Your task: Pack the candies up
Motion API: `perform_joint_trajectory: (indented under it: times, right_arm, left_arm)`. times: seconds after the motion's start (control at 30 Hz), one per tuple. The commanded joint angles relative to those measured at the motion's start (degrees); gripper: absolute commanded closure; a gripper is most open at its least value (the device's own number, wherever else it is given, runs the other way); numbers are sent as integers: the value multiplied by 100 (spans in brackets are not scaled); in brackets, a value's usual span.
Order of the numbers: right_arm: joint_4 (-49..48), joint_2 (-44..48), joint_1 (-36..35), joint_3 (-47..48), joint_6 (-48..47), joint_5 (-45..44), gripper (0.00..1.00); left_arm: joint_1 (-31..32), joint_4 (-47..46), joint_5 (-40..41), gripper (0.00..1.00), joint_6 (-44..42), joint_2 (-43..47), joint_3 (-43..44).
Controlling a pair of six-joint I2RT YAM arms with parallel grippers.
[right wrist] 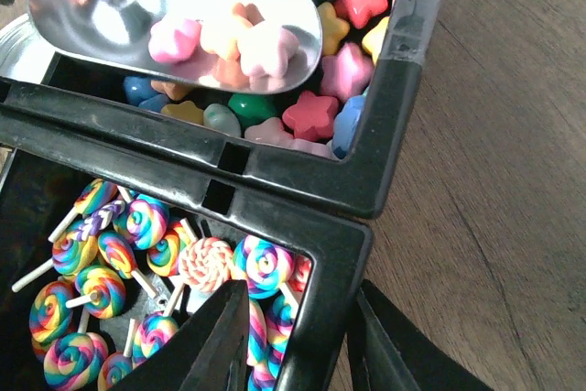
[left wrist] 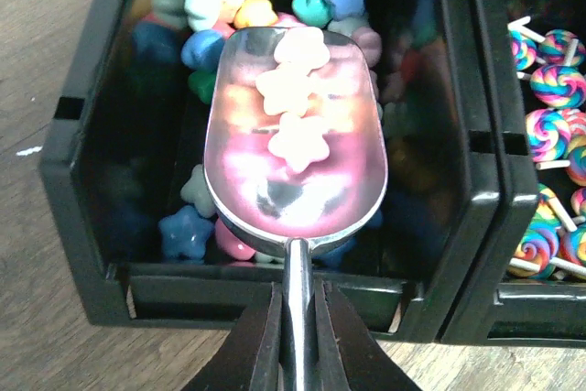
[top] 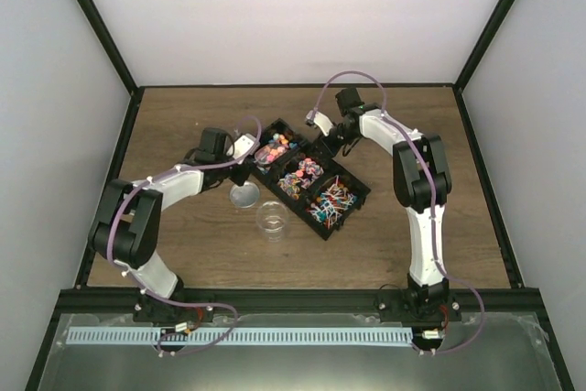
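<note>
Candies [left wrist: 186, 231]: small glossy stars in pink, blue, yellow and green, heaped in the end bin [left wrist: 87, 180]. A few pale ones lie in the one scoop [left wrist: 293, 194] above it. Left claw [left wrist: 295, 341] is clamped on the scoop handle. Right claw [right wrist: 300, 295] straddles a bin wall; can't tell if it pinches. Three bins [top: 363, 192], one jar [top: 272, 220], one lid [top: 244, 195].

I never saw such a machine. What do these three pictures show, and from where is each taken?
Two robot arms stand on a table. The wide picture looks down from above; the other two come from wrist cameras. A black tray holds star candies and lollipops; a clear jar and its lid sit nearby. The left arm has its jaws shut on a metal scoop carrying some. The right arm has its jaws astride the tray's wall; whether they pinch it is unclear.
</note>
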State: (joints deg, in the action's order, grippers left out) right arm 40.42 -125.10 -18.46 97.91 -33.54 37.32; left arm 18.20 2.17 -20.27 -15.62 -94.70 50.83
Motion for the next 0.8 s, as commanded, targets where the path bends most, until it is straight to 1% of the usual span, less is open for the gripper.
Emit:
perform_joint_trajectory:
  times: [0.0,0.23,0.4,0.53,0.77]
  right_arm:
    - [88,-98,157,210,-268,-229,69]
    - [220,-54,239,248,-502,-223,66]
    - [237,1,245,256,-571,-208,59]
    - [240,61,251,302,-583,-218,48]
    - [360,191,293,520,-545,-167,17]
  left_arm:
    - [-108,-337,-271,96,27,101,-17]
    - [-216,-483,-367,96,-53,375,-240]
    - [-229,-559,-426,96,11,681,-378]
    - [-254,-465,-430,96,95,909,-367]
    - [-387,283,-765,96,-285,1530,-135]
